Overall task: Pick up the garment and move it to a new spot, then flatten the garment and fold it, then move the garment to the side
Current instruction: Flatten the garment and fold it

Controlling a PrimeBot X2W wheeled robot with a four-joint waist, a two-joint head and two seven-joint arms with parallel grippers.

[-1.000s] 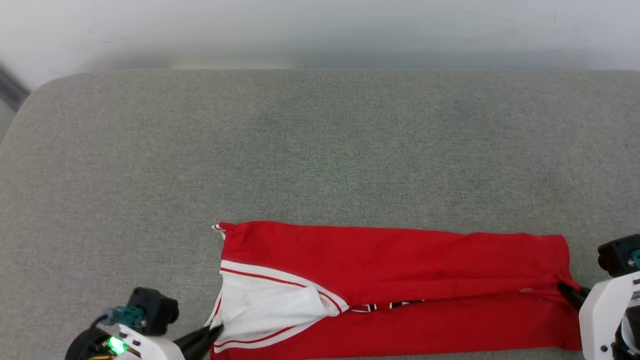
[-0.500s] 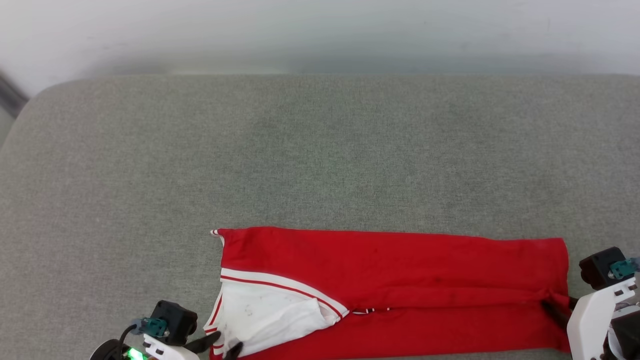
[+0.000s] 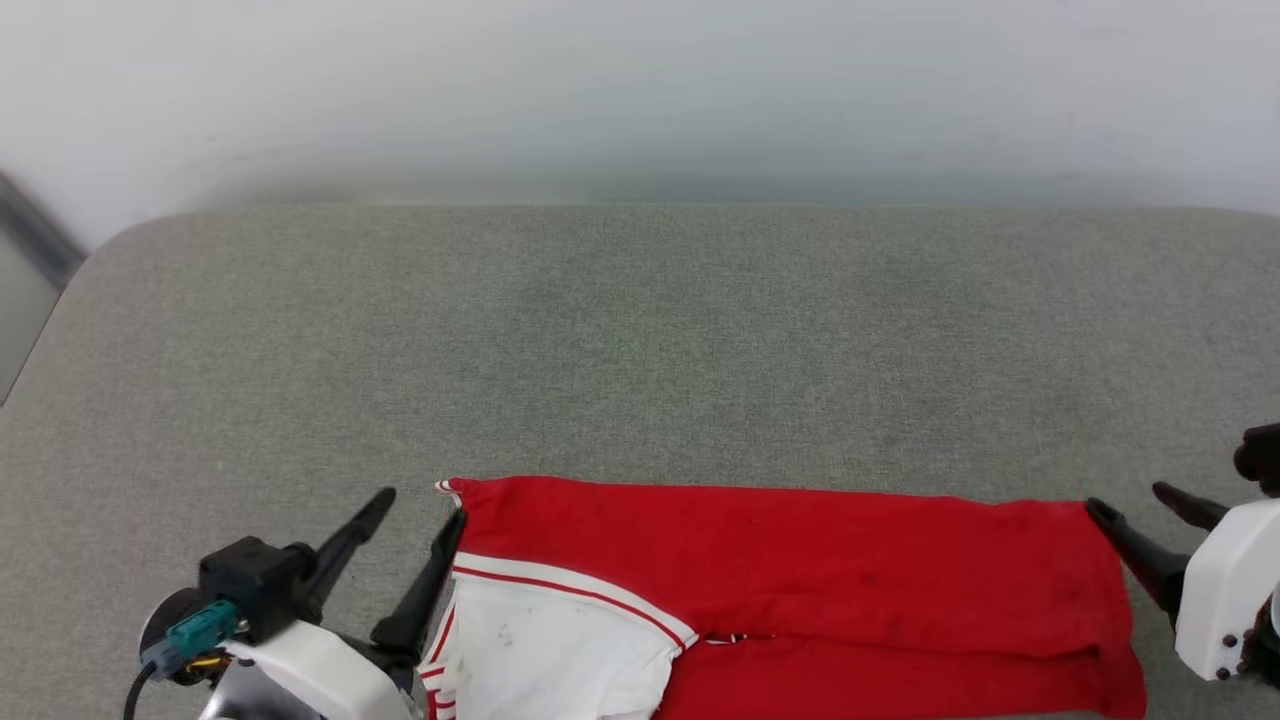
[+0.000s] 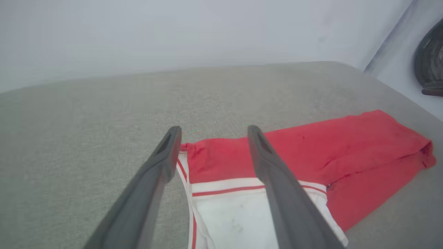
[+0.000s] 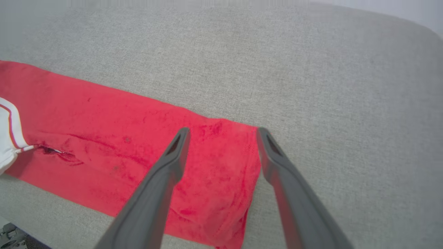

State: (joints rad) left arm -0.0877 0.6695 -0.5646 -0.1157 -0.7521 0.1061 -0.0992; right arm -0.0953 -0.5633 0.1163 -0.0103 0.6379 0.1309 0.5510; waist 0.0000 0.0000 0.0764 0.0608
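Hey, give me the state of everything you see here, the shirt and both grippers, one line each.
garment: folded into a long band, lying flat on the grey cushion, held by nothing.
left gripper: open, at the garment's white-sleeve end.
right gripper: open, at the garment's plain red end.

This is looking like a plain indoor room, perhaps a test space: a wide grey woven-fabric padded surface (image 3: 640,330) with rounded far corners is sitting against a blank white wall (image 3: 640,90). Whether lab or home cannot be told.
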